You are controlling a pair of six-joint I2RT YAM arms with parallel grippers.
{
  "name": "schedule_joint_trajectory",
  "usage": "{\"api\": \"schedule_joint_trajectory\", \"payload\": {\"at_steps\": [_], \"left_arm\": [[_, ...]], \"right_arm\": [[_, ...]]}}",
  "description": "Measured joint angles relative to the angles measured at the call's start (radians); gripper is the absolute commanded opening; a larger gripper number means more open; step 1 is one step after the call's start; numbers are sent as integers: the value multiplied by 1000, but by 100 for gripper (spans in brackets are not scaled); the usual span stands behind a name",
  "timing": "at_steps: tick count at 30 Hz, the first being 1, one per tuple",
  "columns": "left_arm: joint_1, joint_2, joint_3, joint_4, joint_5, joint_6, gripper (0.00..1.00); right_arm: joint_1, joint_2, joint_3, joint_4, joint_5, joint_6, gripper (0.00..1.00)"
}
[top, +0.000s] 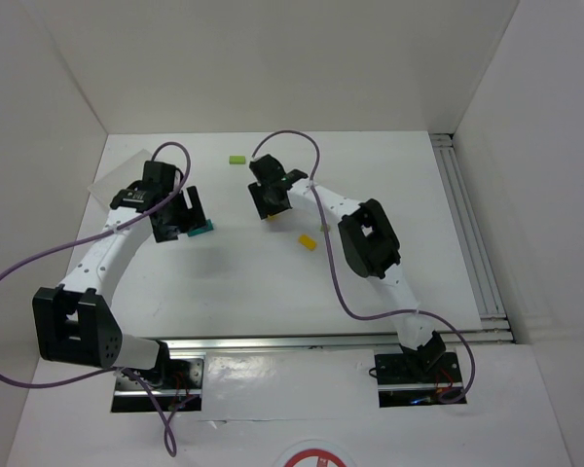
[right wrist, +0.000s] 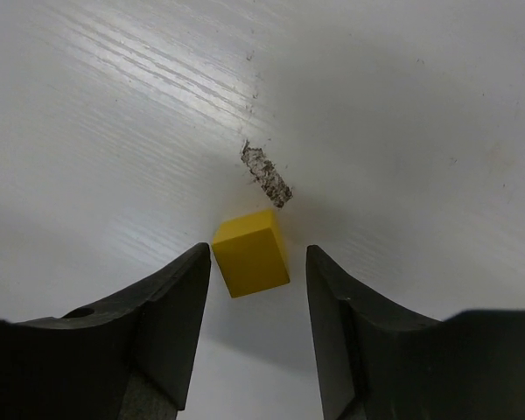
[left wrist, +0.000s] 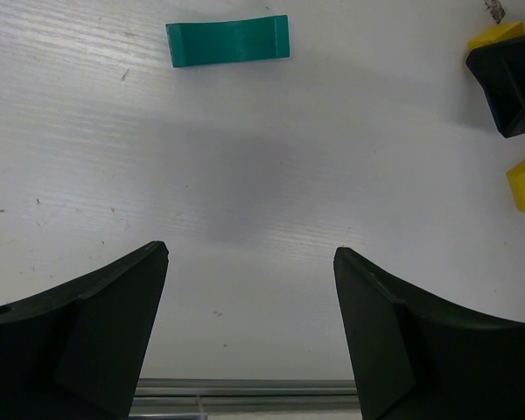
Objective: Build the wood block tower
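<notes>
We are barely starting: right claw (right wrist: 258,251) is hanging ajar astride a yellow block (right wrist: 251,254), left claw (left wrist: 250,252) wide, empty; nothing stacked.

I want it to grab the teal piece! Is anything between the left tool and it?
Nothing visible is. Only bare white table lies between the open left tool and the teal arch ahead of it.
</notes>
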Motion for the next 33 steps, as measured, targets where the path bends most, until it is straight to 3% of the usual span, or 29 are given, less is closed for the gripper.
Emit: {"api": "schedule_joint_trajectory", "payload": {"at_steps": [1, 8, 21, 33], "left_arm": [[0, 0, 0, 0, 1, 0, 90], [0, 0, -1, 0, 15, 0, 90], [0, 0, -12, 3, 26, -1, 90], [0, 0, -13, 8, 32, 0, 90]], "right_arm": [[0, 0, -3, 0, 0, -2, 49], [11, -16, -44, 7, 36, 5, 39], [43, -242, -348, 64, 176, 309, 39], [83, -249, -359, 65, 237, 478, 40]]}}
